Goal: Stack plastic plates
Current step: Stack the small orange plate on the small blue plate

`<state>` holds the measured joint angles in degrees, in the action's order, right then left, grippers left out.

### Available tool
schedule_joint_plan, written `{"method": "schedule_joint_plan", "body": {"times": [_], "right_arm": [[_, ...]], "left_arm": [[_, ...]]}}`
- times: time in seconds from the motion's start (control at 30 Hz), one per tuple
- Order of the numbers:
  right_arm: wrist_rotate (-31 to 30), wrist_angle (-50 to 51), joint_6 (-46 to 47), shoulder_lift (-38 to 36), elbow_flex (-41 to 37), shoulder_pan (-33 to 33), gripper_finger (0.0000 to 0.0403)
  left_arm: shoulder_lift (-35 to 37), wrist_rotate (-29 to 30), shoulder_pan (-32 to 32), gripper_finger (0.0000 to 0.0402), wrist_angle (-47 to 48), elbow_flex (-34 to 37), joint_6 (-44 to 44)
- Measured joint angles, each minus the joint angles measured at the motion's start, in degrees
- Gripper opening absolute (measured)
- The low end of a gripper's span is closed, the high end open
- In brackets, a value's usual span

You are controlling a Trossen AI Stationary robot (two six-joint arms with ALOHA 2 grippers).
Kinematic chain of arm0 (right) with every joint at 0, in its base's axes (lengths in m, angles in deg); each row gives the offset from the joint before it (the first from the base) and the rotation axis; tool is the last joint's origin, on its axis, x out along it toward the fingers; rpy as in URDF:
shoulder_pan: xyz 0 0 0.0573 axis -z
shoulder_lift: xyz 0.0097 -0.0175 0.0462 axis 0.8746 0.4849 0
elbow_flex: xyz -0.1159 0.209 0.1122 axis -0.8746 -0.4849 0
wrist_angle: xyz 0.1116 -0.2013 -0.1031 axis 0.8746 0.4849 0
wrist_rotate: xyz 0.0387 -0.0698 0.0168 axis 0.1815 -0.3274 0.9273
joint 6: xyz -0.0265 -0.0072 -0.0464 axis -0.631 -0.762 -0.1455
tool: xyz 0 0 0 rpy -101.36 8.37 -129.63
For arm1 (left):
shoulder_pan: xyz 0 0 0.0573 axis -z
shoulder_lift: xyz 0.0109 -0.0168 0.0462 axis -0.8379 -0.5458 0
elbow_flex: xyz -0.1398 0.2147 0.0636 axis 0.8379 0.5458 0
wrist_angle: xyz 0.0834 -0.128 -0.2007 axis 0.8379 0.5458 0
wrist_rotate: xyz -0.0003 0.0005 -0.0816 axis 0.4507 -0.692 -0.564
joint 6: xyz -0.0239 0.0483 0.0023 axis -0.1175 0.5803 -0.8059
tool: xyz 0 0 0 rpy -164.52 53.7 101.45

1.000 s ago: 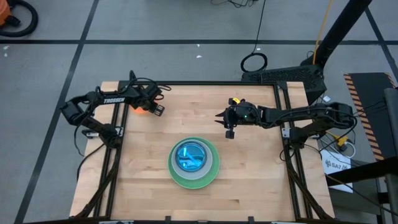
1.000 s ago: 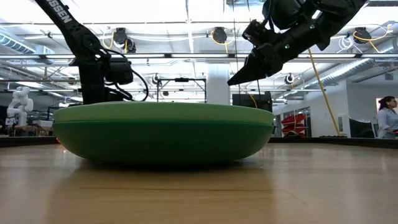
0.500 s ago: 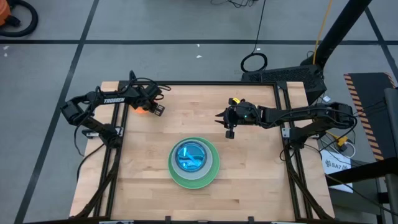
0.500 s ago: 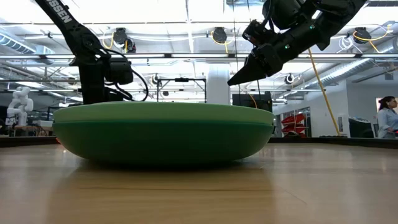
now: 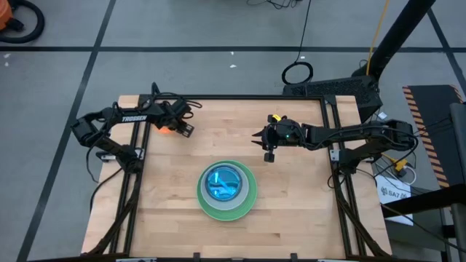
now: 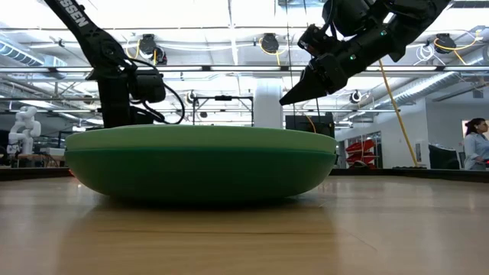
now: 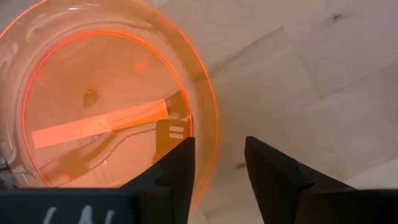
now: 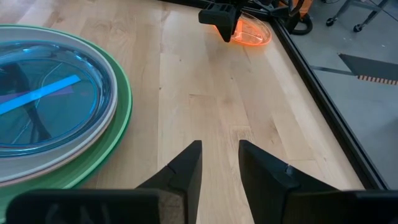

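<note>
A stack of plates sits at the middle of the table: a green plate (image 5: 209,209) at the bottom, a pale plate (image 8: 93,134) on it, and a blue plate (image 5: 224,182) on top. In the low view the stack shows a dark green lower part (image 6: 199,177) and a light green upper part (image 6: 199,137). A small orange plate (image 7: 99,99) lies flat near the far left corner. My left gripper (image 7: 217,142) is open over that plate's rim, one finger above the inside, one outside. My right gripper (image 5: 268,153) hangs open above bare wood, right of and beyond the stack. My left gripper comes at the orange plate's rim (image 7: 213,127) from above, and the rim runs up through the gap between the fingers. Whether either finger touches the plate, I cannot tell. The plate lies flat on the table.
Black frame rails (image 8: 317,93) run along the table's edges, close to the orange plate (image 8: 252,32). Bare wood (image 5: 291,196) lies between the stack and the right edge. A person (image 6: 475,145) stands far off in the room.
</note>
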<state>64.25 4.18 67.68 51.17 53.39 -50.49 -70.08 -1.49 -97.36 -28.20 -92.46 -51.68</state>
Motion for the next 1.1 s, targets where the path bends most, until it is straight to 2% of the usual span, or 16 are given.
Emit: {"method": "schedule_joint_plan", "body": {"times": [0.33,0.67,1.1], "right_arm": [[0.0,0.0,0.03,0.0,0.0,0.0,0.0098],[0.0,0.02,0.11,0.0,0.0,0.01,0.0098],[0.0,0.4,0.11,0.0,0.01,0.02,0.0098]], "left_arm": [[-0.2,2.23,-0.08,0.0157,-2.53,0.0,0.33],[-6.99,3.06,0.01,0.0157,-3.53,-0.42,0.32],[-6.27,5.09,0.77,0.0156,-4.6,-0.09,-0.23]]}}
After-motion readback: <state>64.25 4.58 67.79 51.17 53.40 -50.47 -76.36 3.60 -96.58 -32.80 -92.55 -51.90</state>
